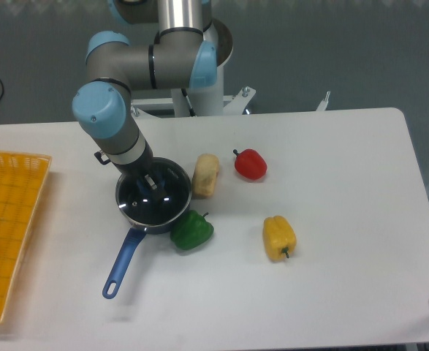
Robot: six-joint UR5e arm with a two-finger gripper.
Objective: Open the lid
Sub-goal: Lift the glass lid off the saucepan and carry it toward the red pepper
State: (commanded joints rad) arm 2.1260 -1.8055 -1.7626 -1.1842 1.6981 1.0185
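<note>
Sitting on the white tabletop (346, 219) — saucepan (153, 201) capped by the lid (154, 196), green pepper (192, 229) touching its rim. Hanging straight over the lid's centre — gripper (148, 182), knob directly beneath the fingers. Gripper fingers closing.

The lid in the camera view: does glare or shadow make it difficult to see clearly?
In the fixed camera view, the lid shows small white glints on its glass, and the gripper and arm cover its upper part. Soft, even lighting leaves only faint shadows beside the green pepper and the yellow pepper. The image is slightly soft overall.
</note>
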